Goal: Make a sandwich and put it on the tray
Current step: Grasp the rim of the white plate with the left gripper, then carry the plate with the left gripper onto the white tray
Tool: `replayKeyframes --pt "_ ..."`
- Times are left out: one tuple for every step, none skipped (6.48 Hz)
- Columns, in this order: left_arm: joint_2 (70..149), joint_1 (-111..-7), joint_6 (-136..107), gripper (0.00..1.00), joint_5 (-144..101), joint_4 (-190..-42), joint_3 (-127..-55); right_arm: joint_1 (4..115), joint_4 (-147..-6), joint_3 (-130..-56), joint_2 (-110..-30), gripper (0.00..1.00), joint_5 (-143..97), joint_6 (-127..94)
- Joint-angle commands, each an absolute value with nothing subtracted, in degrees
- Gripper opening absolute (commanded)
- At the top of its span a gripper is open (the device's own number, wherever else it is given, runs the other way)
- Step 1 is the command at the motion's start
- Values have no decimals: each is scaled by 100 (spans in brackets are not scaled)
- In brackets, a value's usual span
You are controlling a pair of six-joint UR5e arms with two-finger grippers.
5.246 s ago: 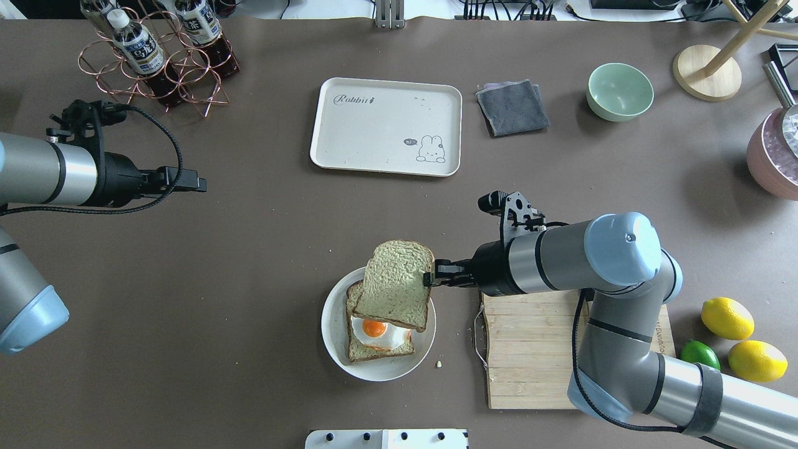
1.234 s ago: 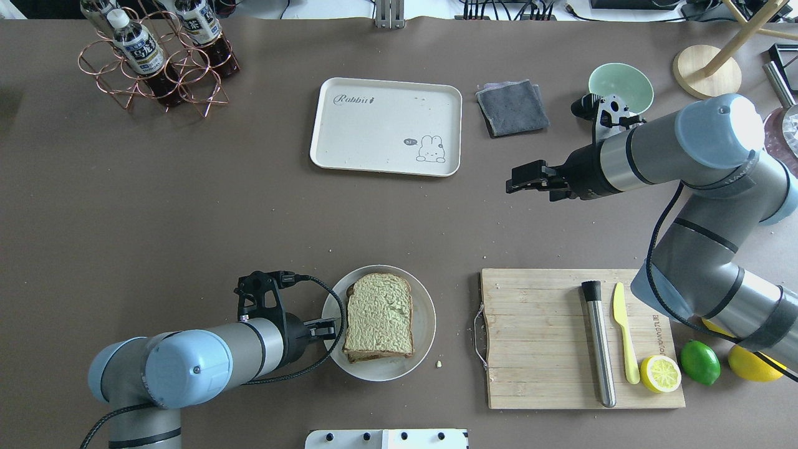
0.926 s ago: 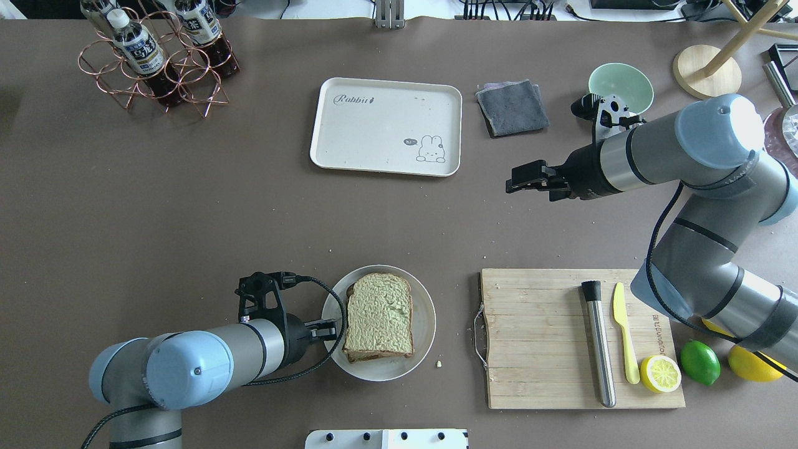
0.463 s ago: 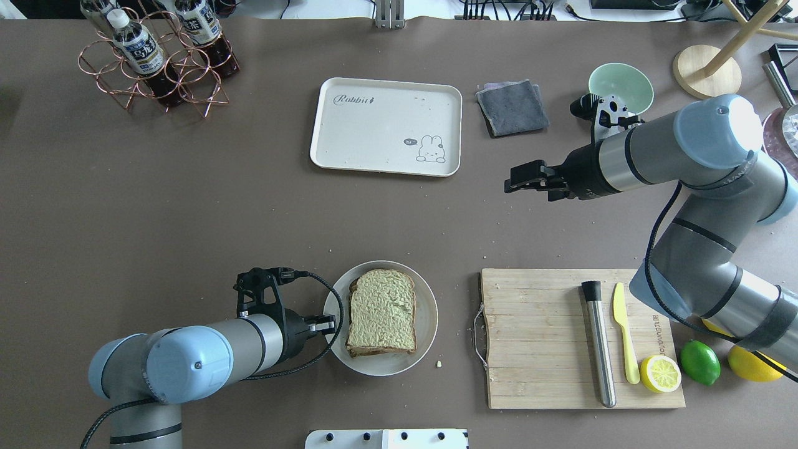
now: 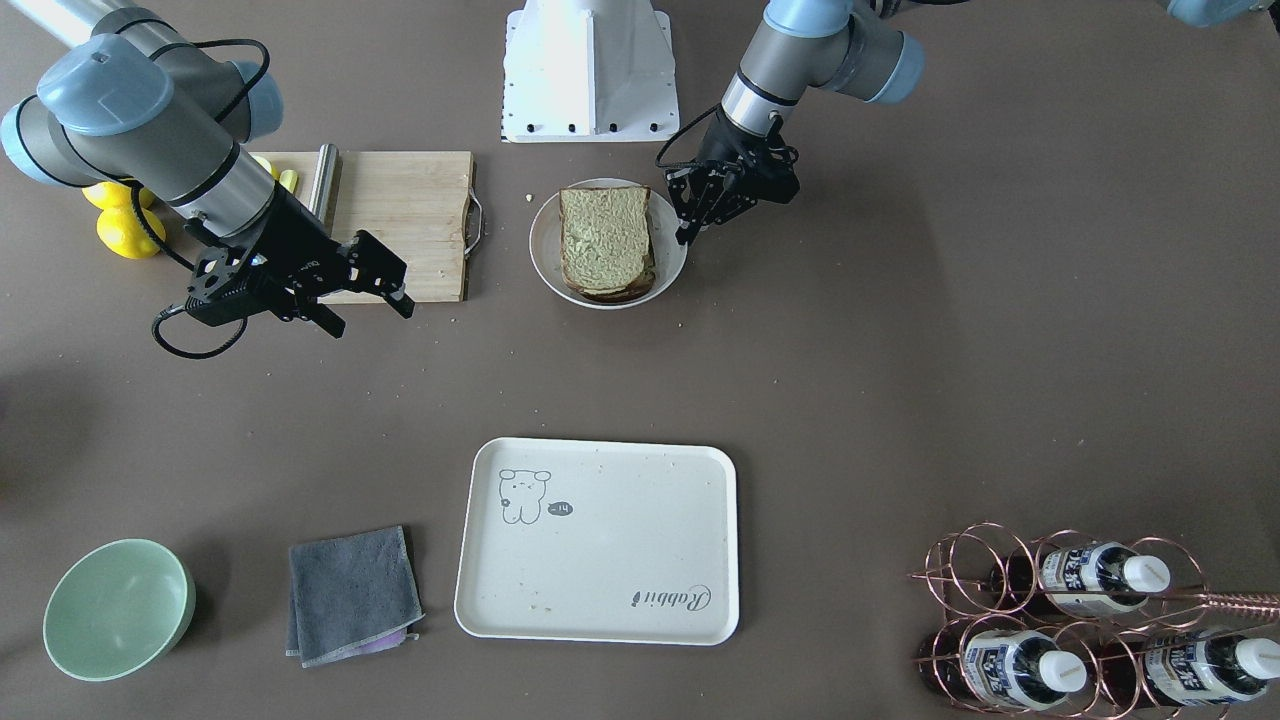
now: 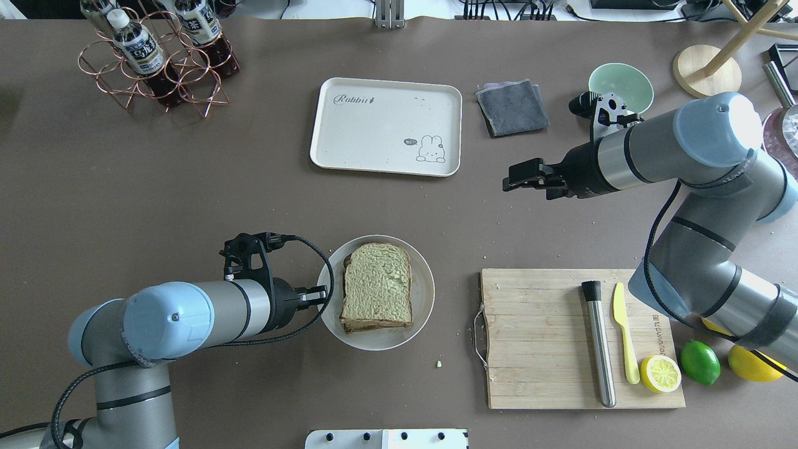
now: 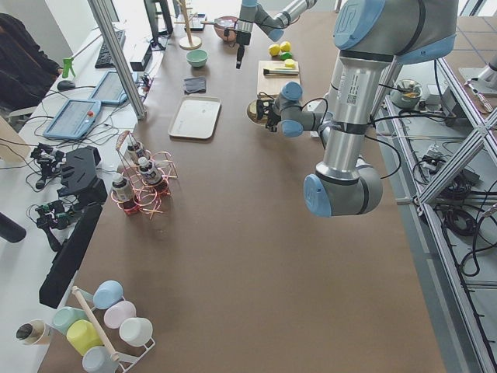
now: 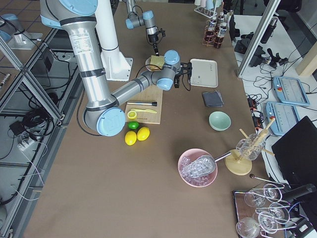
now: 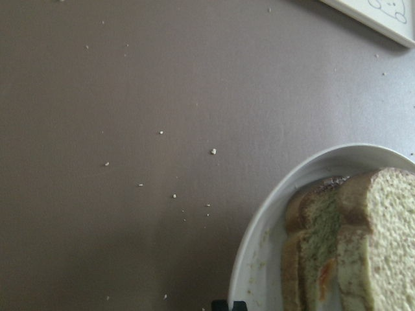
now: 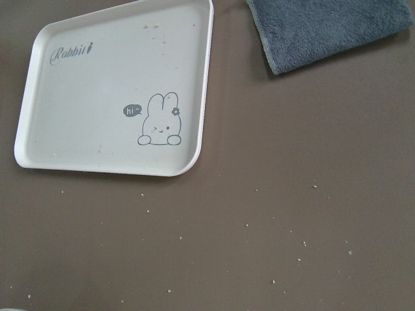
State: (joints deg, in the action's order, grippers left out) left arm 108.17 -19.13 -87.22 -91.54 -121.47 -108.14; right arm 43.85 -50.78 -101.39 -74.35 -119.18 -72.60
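The sandwich (image 6: 378, 285), two bread slices with the egg hidden between them, lies on a round white plate (image 6: 425, 298). My left gripper (image 6: 320, 292) is shut on the plate's left rim and holds it just above the table. In the front view the gripper (image 5: 688, 232) is at the plate's (image 5: 543, 240) right rim beside the sandwich (image 5: 604, 238). The left wrist view shows the plate rim (image 9: 259, 246) and the sandwich's side (image 9: 337, 246). The cream tray (image 6: 386, 125) lies empty further back; it also shows in the right wrist view (image 10: 97, 97). My right gripper (image 6: 508, 179) is open and empty, right of the tray.
A wooden cutting board (image 6: 536, 337) right of the plate carries a steel cylinder (image 6: 598, 343), a yellow knife (image 6: 623, 337) and a half lemon (image 6: 661, 373). A grey cloth (image 6: 512, 107) and a green bowl (image 6: 620, 87) lie right of the tray. A bottle rack (image 6: 156, 56) stands far left.
The left gripper closed on the plate's rim and has carried plate and sandwich away from the robot, toward the tray. The right arm has moved away from the plate and opened its gripper.
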Motion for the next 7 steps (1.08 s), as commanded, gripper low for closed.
replayKeyframes --pt "11247 -2432 -8719 0 -9387 -11369 -10864 4386 -5080 -10160 -7436 100 -11918 -7277" --pt "11520 -2730 -8832 0 -9378 -11321 -10515 4386 -5080 -10178 -7436 100 -11935 -7303" --pt "11940 -3073 -9486 0 -9387 -11364 -10068 4386 -5071 -10195 -7444 100 -11944 -7321" --pt "12353 -3207 -9840 0 -9369 -11373 -9576 4394 -5071 -10195 -7453 100 -11944 -7321" --pt "12705 -3252 -10348 0 -9308 -11643 -8980 4395 -5071 -10195 -7462 100 -11944 -7321" --pt "12926 -3330 -10562 0 -9116 -12150 -8312 4395 -5071 -10195 -7453 100 -11918 -7330" --pt "13181 -3409 -10538 0 -8958 -12416 -7671 4395 -5080 -10187 -7453 100 -11918 -7382"
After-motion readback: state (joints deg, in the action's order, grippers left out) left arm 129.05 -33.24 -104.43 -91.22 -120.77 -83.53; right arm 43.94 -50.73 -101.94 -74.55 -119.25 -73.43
